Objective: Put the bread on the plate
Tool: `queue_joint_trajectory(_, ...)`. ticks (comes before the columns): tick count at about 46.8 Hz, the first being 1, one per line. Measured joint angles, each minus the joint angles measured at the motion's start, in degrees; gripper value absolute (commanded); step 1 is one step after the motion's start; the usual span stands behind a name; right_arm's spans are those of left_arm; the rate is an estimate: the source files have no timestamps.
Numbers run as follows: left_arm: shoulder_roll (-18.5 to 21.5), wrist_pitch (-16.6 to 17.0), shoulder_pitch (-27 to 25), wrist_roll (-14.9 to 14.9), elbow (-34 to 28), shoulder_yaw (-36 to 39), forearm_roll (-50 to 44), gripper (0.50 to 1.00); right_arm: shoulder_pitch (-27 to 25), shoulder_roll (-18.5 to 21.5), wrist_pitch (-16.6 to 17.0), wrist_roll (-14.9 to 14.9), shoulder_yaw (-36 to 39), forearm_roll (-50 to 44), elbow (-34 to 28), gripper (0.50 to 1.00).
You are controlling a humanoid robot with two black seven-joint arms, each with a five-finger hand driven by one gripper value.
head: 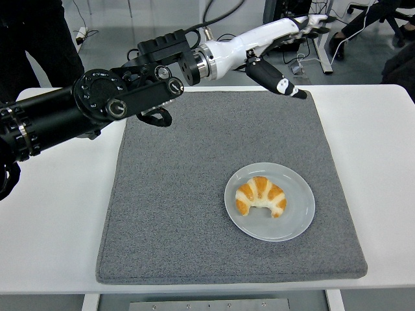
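Bread, a golden curved croissant [260, 196], lies on the round white plate [299, 220]. Plate sits on the grey felt mat [168, 214] covering the white tabletop [52, 227]. Farther back, the left white hand [285, 45] is up high, fingers spread, holding nothing.

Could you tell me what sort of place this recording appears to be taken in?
Probably a robotics lab or office workspace: a white table with a grey mat, loose cables on a grey floor, and desk legs behind.
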Motion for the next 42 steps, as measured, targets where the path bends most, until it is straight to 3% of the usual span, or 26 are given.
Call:
queue_joint_trajectory(7, -0.19, -4.51, 2.57, 0.13, 10.28, -3.20, -8.46, 0.975, 0.02, 0.00, 0.00, 0.00, 0.00, 0.00, 0.00, 1.000)
queue_joint_trajectory(18, -0.62, -4.90, 7.08, 0.71, 17.10, -8.78, -16.28, 0.975, -0.01, 0.00, 0.00, 0.00, 0.00, 0.00, 0.00, 1.000)
queue_joint_trajectory(31, -0.81, -5.05, 11.58, 2.60, 19.36, -15.92, -18.80, 0.975, 0.42, 0.01, 0.21, -0.01, 0.20, 0.00, 0.23, 1.000)
queue_joint_trajectory(42, -1.33, -5.43, 14.91, 6.33, 21.33, -19.11, -23.55, 0.975, 0.25, 0.00, 0.15, -0.01, -0.07, 0.00, 0.34, 1.000)
